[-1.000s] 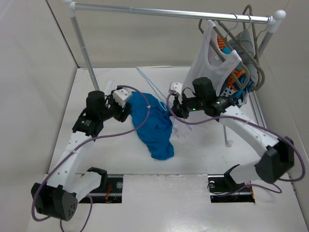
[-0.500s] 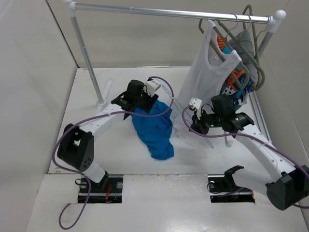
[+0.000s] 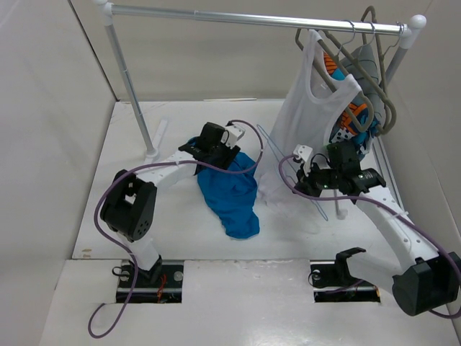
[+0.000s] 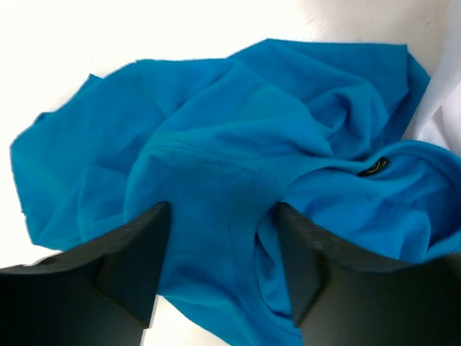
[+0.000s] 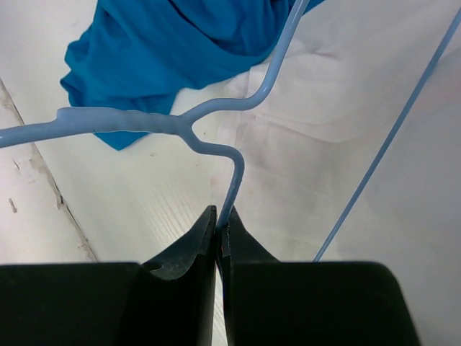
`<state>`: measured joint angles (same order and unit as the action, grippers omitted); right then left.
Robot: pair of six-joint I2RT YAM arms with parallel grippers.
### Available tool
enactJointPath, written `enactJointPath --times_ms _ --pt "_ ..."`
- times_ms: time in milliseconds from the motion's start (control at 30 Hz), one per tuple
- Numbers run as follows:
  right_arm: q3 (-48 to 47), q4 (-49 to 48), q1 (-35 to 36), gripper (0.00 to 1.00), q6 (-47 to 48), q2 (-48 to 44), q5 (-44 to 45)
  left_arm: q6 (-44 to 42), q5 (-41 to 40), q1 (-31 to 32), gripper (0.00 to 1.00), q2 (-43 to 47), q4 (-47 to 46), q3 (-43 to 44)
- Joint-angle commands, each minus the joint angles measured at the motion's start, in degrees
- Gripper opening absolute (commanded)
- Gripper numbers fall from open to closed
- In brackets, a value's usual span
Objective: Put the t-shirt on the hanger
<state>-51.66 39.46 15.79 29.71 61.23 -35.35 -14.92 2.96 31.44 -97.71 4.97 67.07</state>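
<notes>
The bright blue t-shirt (image 3: 232, 193) lies crumpled on the table; it fills the left wrist view (image 4: 238, 130) and shows at the top of the right wrist view (image 5: 180, 43). My left gripper (image 3: 222, 160) is open, its jaws straddling a fold of the shirt (image 4: 223, 245) at the shirt's far end. My right gripper (image 3: 300, 184) is shut on a shoulder wire of the pale-blue hanger (image 5: 216, 108), held right of the shirt. The hanger's thin wire (image 3: 266, 137) runs past the tank top's hem.
A clothes rail (image 3: 252, 18) spans the back on posts (image 3: 133, 94). A white tank top (image 3: 310, 108), an orange-blue-white patterned garment (image 3: 353, 119) and grey hangers (image 3: 374, 65) hang at its right end, close to my right arm. White fabric (image 5: 324, 144) lies under the hanger.
My left gripper has swung from the shirt's left side to its far end. My right gripper has drawn back to the right with the hanger.
</notes>
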Motion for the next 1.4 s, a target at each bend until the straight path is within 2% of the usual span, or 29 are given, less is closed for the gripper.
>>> enactJointPath --times_ms 0,67,100,200,233,267,333,433,500,633,833,967,1033,1100,1200,1367 --pt "-1.2 0.8 -0.7 0.00 2.5 0.1 -2.0 0.3 -0.6 0.3 0.53 0.1 -0.2 -0.6" --pt "-1.2 0.8 -0.7 0.00 2.5 0.1 -2.5 0.3 -0.6 0.3 0.45 0.1 -0.2 -0.6" --pt "-0.5 0.8 -0.7 0.00 2.5 0.1 -2.5 -0.2 -0.6 0.3 0.34 0.1 -0.2 -0.6" --pt "0.1 0.8 -0.7 0.00 2.5 0.1 -3.2 -1.5 -0.6 0.3 0.23 0.1 -0.2 -1.1" --pt "0.2 0.8 -0.7 0.00 2.5 0.1 -3.8 -1.5 -0.6 0.3 0.14 0.1 -0.2 -1.2" --pt "0.2 0.8 -0.7 0.00 2.5 0.1 -3.8 -2.0 -0.6 0.3 0.11 0.1 -0.2 -1.2" --pt "0.2 0.8 -0.7 0.00 2.5 -0.5 -3.8 -2.0 -0.6 0.3 0.11 0.6 -0.2 -1.2" --pt "0.2 0.8 -0.7 0.00 2.5 -1.5 -3.8 -2.6 -0.6 -0.3 0.41 1.4 -0.2 -1.2" --pt "0.2 0.8 -0.7 0.00 2.5 -1.6 -3.8 -2.6 -1.1 -0.3 0.56 1.4 -0.2 -1.7" --pt "0.2 0.8 -0.7 0.00 2.5 -2.1 -3.2 -0.9 -0.1 -2.2 0.55 1.9 0.3 0.1" --pt "0.2 1.3 -0.7 0.00 2.5 -2.6 -2.7 -0.9 2.0 -2.9 0.38 3.8 2.2 0.1" --pt "0.2 1.3 -0.7 0.00 2.5 -2.6 -2.7 -0.4 2.8 -2.9 0.37 3.8 2.8 -0.5" --pt "0.2 1.3 -0.7 0.00 2.5 -2.6 -2.7 -1.7 3.3 -2.9 0.41 3.2 2.8 -0.5" --pt "0.2 1.3 -0.7 0.00 2.5 -2.6 -2.7 -5.3 3.3 -1.3 0.52 2.3 2.8 -1.1" --pt "-0.4 1.3 -0.7 0.00 2.5 -2.6 -2.7 -7.1 -0.2 2.5 0.58 -0.7 2.8 -2.3" --pt "-0.9 1.3 -0.7 0.00 2.5 -3.3 -2.2 -7.7 -3.6 5.3 0.61 -3.3 -0.4 -3.4"
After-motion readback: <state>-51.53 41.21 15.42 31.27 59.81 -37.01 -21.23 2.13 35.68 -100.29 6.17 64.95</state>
